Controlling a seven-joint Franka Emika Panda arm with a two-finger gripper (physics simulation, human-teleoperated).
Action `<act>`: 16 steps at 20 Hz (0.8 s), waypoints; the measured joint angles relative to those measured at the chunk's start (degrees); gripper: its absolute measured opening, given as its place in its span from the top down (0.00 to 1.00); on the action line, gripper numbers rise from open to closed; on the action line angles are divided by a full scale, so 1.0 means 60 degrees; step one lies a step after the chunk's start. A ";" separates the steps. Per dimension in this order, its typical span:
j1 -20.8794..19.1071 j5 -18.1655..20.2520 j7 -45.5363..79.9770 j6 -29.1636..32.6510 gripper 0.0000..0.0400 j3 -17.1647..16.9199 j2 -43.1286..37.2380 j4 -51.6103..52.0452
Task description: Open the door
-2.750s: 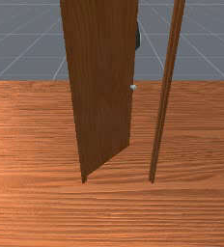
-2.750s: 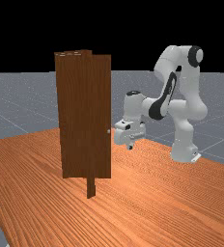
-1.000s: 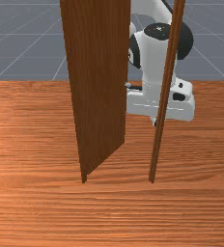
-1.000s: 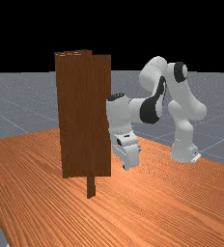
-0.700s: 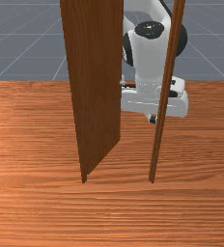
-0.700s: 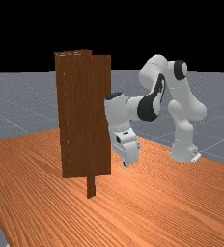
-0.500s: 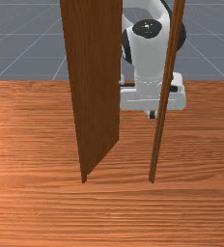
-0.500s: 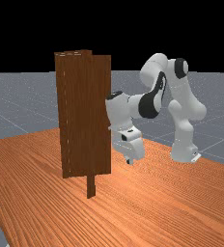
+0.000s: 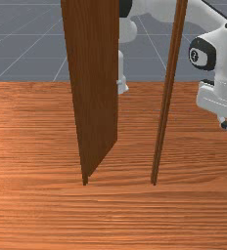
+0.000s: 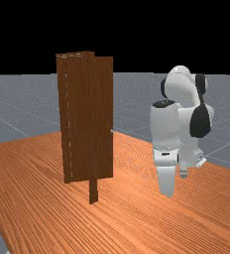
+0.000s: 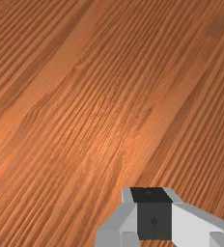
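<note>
The brown wooden door point(image 9: 93, 97) stands ajar in the front view, its free edge swung back toward the arm and apart from the frame post point(image 9: 167, 97). My gripper point(image 9: 225, 125) is low over the table, to the front view's right of that post, touching neither. In the far view the door point(image 10: 89, 119) has a small pale knob point(image 10: 111, 131) at its right edge, and my hand point(image 10: 166, 173) is well to the right of it. The wrist view has the gripper point(image 11: 151, 194) with its fingertips together, nothing held, over bare wood.
The orange-brown table point(image 9: 37, 210) spreads around the door and its frame. A wide gap lies between the door's free edge and the post in the front view. The arm's base point(image 9: 122, 73) is partly behind the door.
The door's free edge has swung toward the front view's left, widening the gap to the post. My hand has moved off to the front view's right, away from the door.
</note>
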 joint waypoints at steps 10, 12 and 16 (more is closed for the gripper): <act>0.0893 -0.0348 -0.3965 -0.2335 1.00 0.1124 0.2321 0.3996; 0.1024 -0.0408 -0.3971 -0.2688 1.00 0.1066 0.2684 0.4707; -0.1016 -0.0872 -0.9183 -0.2491 1.00 0.1665 0.0656 0.1121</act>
